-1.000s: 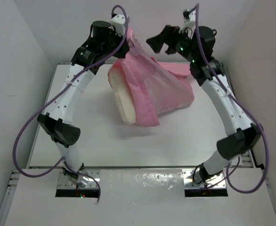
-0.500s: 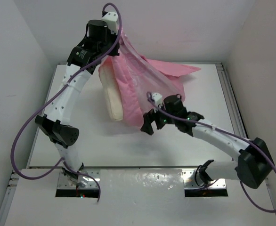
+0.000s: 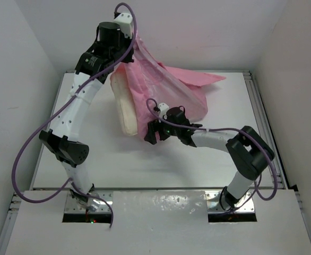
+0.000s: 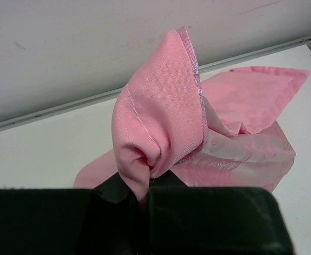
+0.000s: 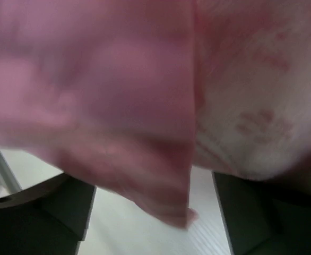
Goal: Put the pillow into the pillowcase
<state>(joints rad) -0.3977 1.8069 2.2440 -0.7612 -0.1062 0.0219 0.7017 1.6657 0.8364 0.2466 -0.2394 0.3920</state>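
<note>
The pink satin pillowcase hangs lifted from its back-left corner, with a flap trailing to the back right. The cream pillow sits partly inside it, its left edge bare. My left gripper is shut on a bunched fold of the pillowcase, its jaws closed on the cloth. My right gripper is low at the pillowcase's near bottom edge. In the right wrist view it is open, with blurred pink cloth hanging down into the gap between its fingers.
White walls close in the white table at the left, back and right. The right arm's forearm lies low across the table in front of the pillowcase.
My right arm has swung down from high at the back right to the table and reached left to the pillowcase's bottom edge. The left gripper has shifted slightly left with the cloth.
</note>
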